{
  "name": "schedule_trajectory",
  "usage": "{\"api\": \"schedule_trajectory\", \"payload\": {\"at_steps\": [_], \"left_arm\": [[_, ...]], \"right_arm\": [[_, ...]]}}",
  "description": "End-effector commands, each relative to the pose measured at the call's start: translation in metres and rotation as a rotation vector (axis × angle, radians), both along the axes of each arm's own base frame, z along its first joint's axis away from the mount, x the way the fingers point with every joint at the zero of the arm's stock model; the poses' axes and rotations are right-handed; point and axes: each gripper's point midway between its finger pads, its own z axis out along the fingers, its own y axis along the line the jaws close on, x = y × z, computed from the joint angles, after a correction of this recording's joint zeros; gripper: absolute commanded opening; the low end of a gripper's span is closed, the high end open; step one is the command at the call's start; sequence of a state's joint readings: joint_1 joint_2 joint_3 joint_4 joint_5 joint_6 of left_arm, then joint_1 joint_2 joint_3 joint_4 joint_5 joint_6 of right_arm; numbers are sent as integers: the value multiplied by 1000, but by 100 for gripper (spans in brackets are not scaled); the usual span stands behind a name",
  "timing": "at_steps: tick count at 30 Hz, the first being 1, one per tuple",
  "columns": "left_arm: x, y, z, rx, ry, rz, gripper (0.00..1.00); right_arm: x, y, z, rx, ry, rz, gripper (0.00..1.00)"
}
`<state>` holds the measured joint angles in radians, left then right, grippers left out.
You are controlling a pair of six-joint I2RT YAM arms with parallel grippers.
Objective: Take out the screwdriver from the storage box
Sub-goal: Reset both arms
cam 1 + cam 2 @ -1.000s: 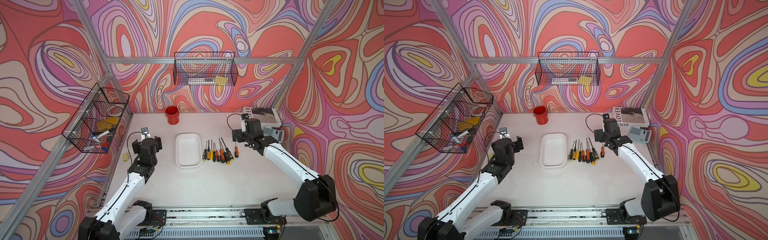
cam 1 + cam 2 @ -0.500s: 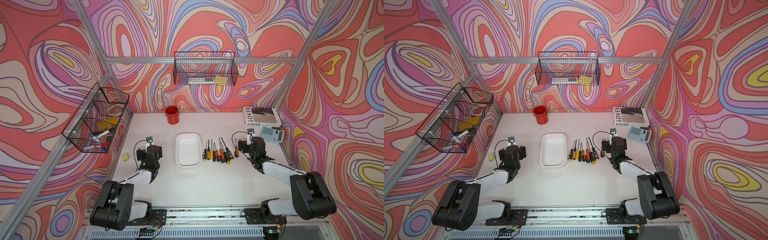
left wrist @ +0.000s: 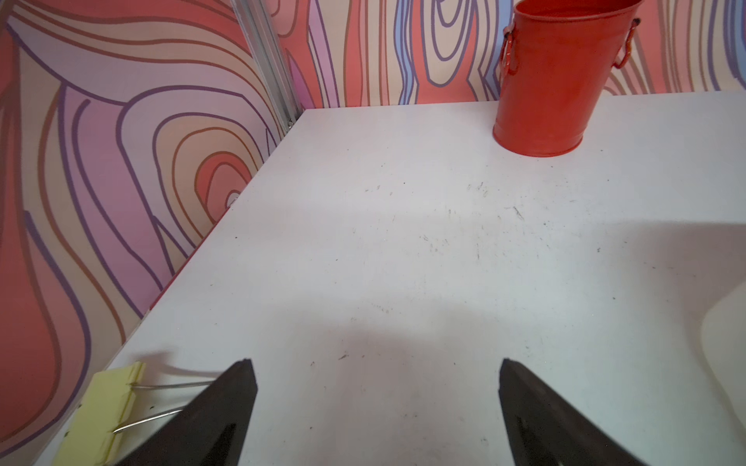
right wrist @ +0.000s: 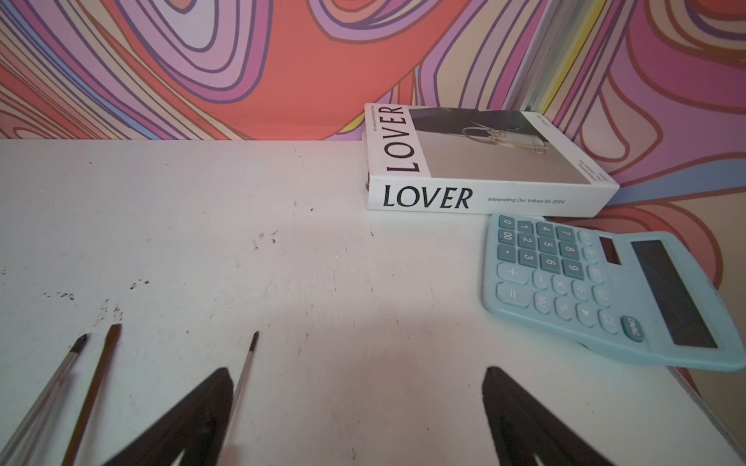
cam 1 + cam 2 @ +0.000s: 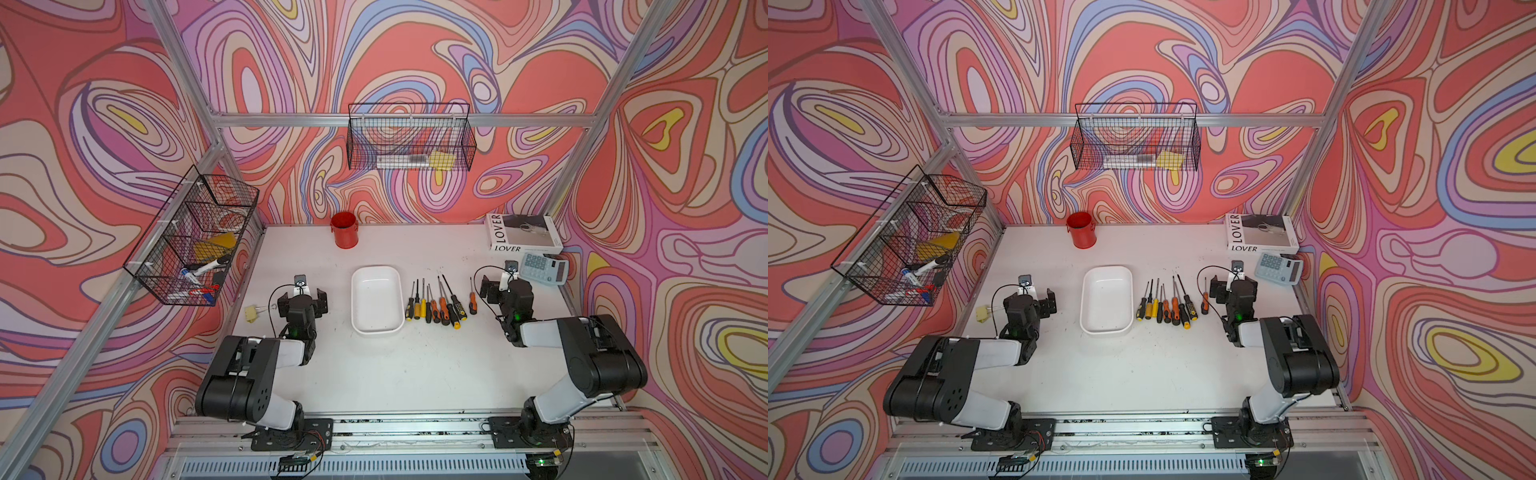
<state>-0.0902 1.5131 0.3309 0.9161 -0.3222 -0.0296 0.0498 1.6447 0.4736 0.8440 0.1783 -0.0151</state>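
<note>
The storage box (image 5: 354, 299) (image 5: 1084, 301), a shallow white tub, sits mid-table and nothing shows inside it. Several screwdrivers (image 5: 434, 305) (image 5: 1167, 307) lie in a row on the table just right of it. One orange-handled screwdriver (image 5: 472, 302) (image 5: 1204, 301) lies apart, beside my right gripper (image 5: 505, 286) (image 5: 1232, 289) (image 4: 356, 371), which is open and holds nothing. Its shaft (image 4: 244, 371) runs along one finger in the right wrist view. My left gripper (image 5: 302, 297) (image 5: 1030, 297) (image 3: 373, 365) stands open and empty, left of the box, whose edge (image 3: 726, 343) shows in the left wrist view.
A red cup (image 5: 344, 230) (image 3: 553, 76) stands at the back. A yellow binder clip (image 5: 252, 313) (image 3: 101, 411) lies by the left wall. A book (image 5: 523, 232) (image 4: 484, 161) and blue calculator (image 5: 544, 268) (image 4: 597, 286) fill the back right corner. Wire baskets (image 5: 409, 137) hang on the walls.
Both arms have folded back toward the front rail and sunk low over the table. Both grippers stayed open. The box and the screwdrivers have not moved.
</note>
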Motion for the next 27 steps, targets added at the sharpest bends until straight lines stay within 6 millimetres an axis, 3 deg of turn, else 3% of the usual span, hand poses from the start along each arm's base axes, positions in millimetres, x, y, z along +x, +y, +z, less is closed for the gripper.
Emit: {"api": "schedule_trajectory", "payload": {"at_steps": [1,27], "left_arm": [[5,-7,4,-5,-43,-54,99],[11,-2,1,-21,-7,-40,99]], "right_arm": [[2,0,4,39,-66,3,98],[4,-5,1,48,-57,-24,98]]}}
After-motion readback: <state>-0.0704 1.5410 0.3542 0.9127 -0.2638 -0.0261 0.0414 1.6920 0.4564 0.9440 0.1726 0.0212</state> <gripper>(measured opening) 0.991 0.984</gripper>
